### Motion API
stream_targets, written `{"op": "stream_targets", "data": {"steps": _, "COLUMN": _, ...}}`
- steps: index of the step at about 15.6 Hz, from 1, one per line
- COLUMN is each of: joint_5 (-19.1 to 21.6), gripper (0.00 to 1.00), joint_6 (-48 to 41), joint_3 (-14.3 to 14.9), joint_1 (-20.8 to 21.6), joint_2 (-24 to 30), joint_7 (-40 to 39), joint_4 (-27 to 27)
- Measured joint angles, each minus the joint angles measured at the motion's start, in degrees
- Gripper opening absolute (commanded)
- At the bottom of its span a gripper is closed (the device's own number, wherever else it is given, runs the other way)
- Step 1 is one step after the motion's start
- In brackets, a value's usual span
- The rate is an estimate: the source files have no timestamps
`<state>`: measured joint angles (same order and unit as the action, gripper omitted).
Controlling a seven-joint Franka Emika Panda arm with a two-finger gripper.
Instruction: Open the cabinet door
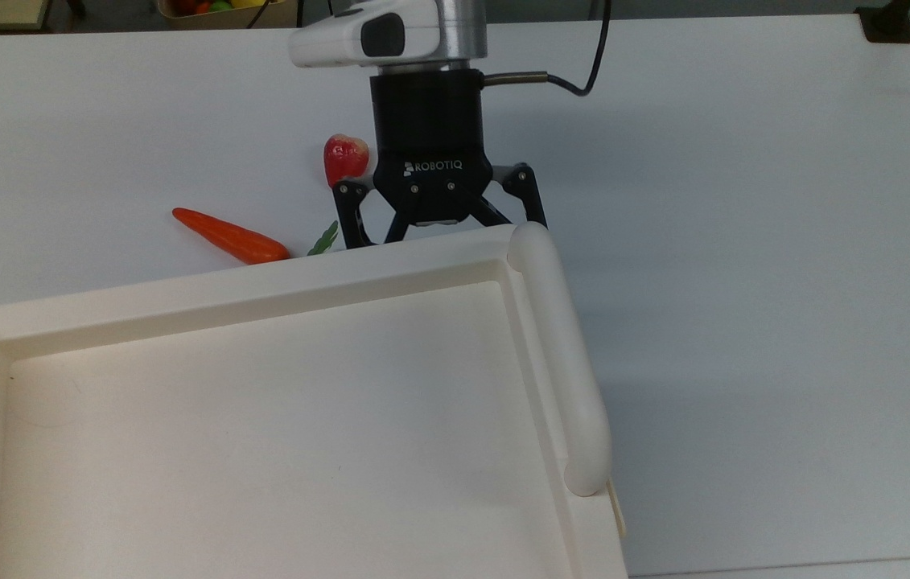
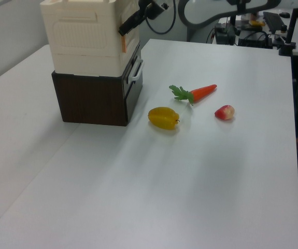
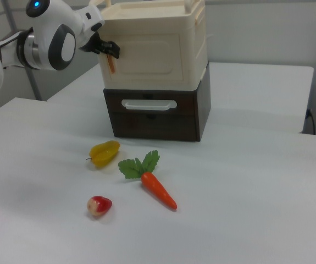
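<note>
The large cream-white plastic cabinet (image 3: pixel 152 47) sits on a dark brown wooden drawer base (image 3: pixel 158 113) with a pale handle, and a thin orange strip (image 3: pixel 110 63) runs down one edge of its front. The black two-finger tool (image 1: pixel 440 229) carries white lettering under a silver and white wrist. On the plain white desk (image 1: pixel 744 201) lie an orange carrot with green leaves (image 3: pixel 156 186), a yellow pepper-shaped toy (image 3: pixel 104 152) and a red, pale-tipped strawberry toy (image 3: pixel 99 205).

In the top view the gripper's (image 1: pixel 438 229) fingertips drop behind the cabinet (image 1: pixel 390 261) rim — how they stand cannot be told. Just beside them, the carrot's (image 1: pixel 229 236) leafy end is half hidden too.
</note>
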<state>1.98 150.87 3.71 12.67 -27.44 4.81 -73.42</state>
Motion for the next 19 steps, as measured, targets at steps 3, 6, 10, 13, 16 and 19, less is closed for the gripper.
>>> {"op": "stream_targets", "data": {"steps": 3, "joint_5": -0.7, "gripper": 0.0, "joint_6": 0.6, "joint_3": 0.4, "joint_1": 0.0, "joint_2": 0.0, "joint_7": 1.6, "joint_4": 0.2}}
{"op": "stream_targets", "data": {"steps": 6, "joint_5": -0.7, "gripper": 0.0, "joint_6": 0.6, "joint_3": 0.5, "joint_1": 0.2, "joint_2": 0.0, "joint_7": 2.2, "joint_4": 0.5}}
{"op": "stream_targets", "data": {"steps": 10, "joint_5": -0.7, "gripper": 0.0, "joint_6": 0.6, "joint_3": 0.5, "joint_1": 0.3, "joint_2": 0.1, "joint_7": 2.3, "joint_4": 0.6}}
{"op": "stream_targets", "data": {"steps": 13, "joint_5": -0.7, "gripper": 0.0, "joint_6": 0.6, "joint_3": 0.5, "joint_1": 0.3, "joint_2": 0.2, "joint_7": 2.3, "joint_4": 0.3}}
{"op": "stream_targets", "data": {"steps": 16, "joint_5": -0.7, "gripper": 0.0, "joint_6": 0.6, "joint_3": 0.5, "joint_1": 0.3, "joint_2": 1.0, "joint_7": 2.3, "joint_4": -0.8}}
{"op": "stream_targets", "data": {"steps": 19, "joint_5": -0.3, "gripper": 0.0, "joint_6": 0.6, "joint_3": 0.4, "joint_1": 0.4, "joint_2": 2.7, "joint_7": 2.4, "joint_4": -3.3}}
